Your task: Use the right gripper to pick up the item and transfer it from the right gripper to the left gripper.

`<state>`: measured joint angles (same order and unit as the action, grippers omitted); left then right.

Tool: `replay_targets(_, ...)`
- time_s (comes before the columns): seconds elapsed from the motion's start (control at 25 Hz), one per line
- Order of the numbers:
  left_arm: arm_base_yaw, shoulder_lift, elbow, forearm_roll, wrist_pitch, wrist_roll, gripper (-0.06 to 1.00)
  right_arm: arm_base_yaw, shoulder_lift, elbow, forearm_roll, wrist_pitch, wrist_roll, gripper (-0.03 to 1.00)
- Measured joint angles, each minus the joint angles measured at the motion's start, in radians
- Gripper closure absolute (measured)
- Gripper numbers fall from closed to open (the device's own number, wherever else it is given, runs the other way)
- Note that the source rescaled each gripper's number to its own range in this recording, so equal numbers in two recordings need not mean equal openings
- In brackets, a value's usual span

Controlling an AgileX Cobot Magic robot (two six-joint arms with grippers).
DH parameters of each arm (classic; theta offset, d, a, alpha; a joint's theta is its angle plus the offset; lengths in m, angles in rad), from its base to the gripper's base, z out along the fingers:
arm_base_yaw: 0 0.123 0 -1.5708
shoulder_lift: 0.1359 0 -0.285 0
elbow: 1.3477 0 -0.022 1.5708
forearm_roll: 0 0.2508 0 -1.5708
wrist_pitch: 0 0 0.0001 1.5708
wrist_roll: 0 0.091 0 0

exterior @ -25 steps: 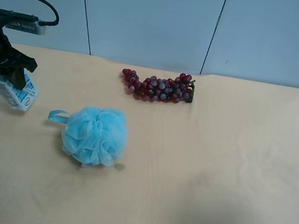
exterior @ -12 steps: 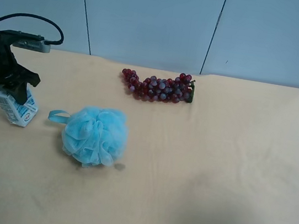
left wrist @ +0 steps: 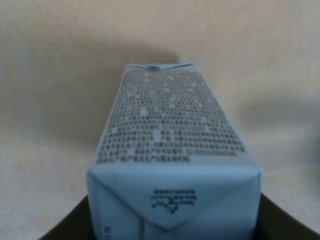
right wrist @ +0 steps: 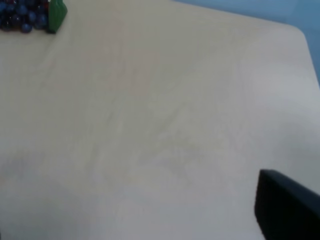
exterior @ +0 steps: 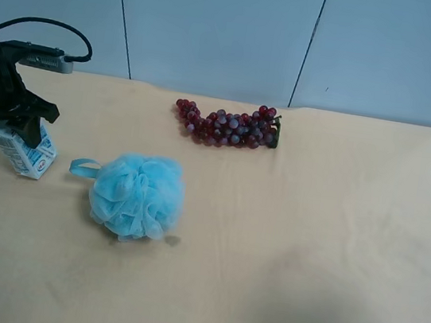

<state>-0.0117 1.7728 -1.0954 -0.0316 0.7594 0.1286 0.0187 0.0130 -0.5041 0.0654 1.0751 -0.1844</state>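
The item (exterior: 30, 155), a small white-and-blue carton, hangs tilted at the exterior high view's far left, low over the beige table (exterior: 308, 247). My left gripper (exterior: 14, 123) is shut on its upper part, gripping from above. In the left wrist view the carton (left wrist: 172, 145) fills the middle, printed side facing the camera, with dark fingers (left wrist: 286, 224) on both sides of its gabled end. I cannot tell whether its base touches the table. Of my right gripper only one black finger (right wrist: 286, 209) shows, over bare table, with nothing held. That arm is outside the exterior high view.
A fluffy blue bath sponge (exterior: 137, 195) with a loop lies just right of the carton. A dark red grape bunch (exterior: 228, 127) lies near the table's far edge, and its end shows in the right wrist view (right wrist: 25, 14). A blue-grey wall stands behind.
The left arm has carried the carton a little to the right and lower in the exterior high view. Over the last half second it has barely moved. Sponge and grapes stayed put.
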Motion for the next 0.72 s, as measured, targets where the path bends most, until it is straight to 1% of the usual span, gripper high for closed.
replay_targets(0.2,0.0,0.0,0.0,-0.025,-0.001,-0.011,0.94,0.0,0.0,0.0,0.0,0.0,0.0,-0.03)
replay_targets(0.24,0.0,0.0,0.0,-0.027,-0.001,-0.011,0.92,0.0,0.0,0.0,0.0,0.0,0.0,-0.03)
replay_targets(0.28,0.0,0.0,0.0,-0.028,-0.002,-0.011,0.86,0.0,0.0,0.0,0.0,0.0,0.0,-0.03)
replay_targets(0.32,0.0,0.0,0.0,-0.028,-0.006,-0.011,0.75,0.0,0.0,0.0,0.0,0.0,0.0,-0.03)
replay_targets(0.36,0.0,0.0,-0.003,-0.028,-0.009,-0.011,0.61,0.0,0.0,0.0,0.0,0.0,0.0,-0.03)
replay_targets(0.44,0.0,0.0,-0.006,-0.028,-0.014,-0.011,0.37,0.0,0.0,0.0,0.0,0.0,0.0,-0.03)
replay_targets(0.48,0.0,0.0,-0.006,-0.028,-0.016,-0.011,0.29,0.0,0.0,0.0,0.0,0.0,0.0,-0.03)
replay_targets(0.56,0.0,0.0,-0.006,-0.029,-0.015,-0.013,0.21,0.0,0.0,0.0,0.0,0.0,0.0,-0.03)
replay_targets(0.72,0.0,-0.012,-0.006,-0.029,0.01,-0.013,0.18,0.0,0.0,0.0,0.0,0.0,0.0,-0.03)
